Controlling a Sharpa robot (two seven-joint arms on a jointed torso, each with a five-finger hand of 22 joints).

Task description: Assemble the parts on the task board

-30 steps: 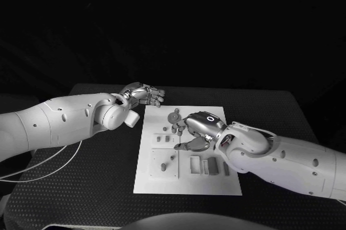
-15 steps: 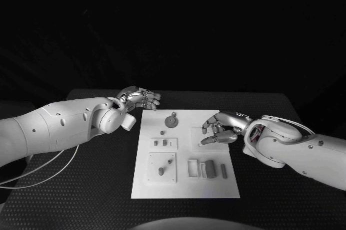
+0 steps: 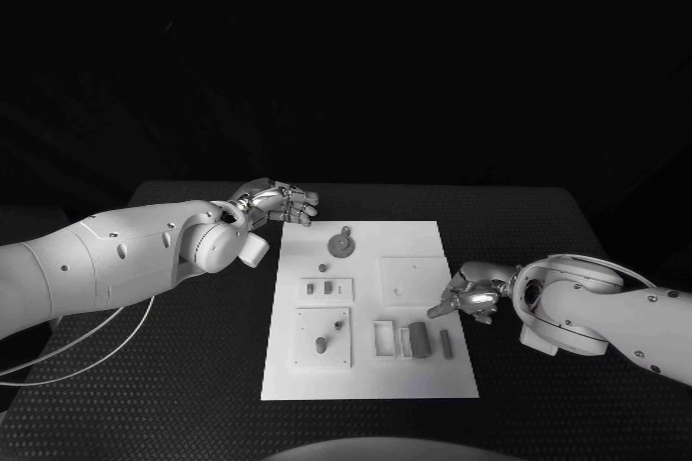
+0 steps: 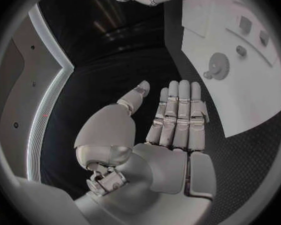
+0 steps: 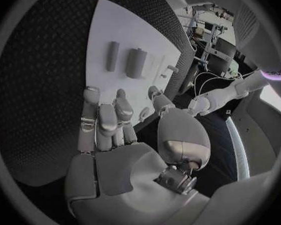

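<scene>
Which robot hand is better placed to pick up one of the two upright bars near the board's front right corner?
Probably the right robot hand: it is open beside the task board, close to the bars.

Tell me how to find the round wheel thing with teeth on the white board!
Look at the white board in the middle of the black table. Go to its far end, near the left robot hand. The gear lies there with a small round part right against it; it is the one round, toothed part, while the other parts are small pegs and blocks.
</scene>
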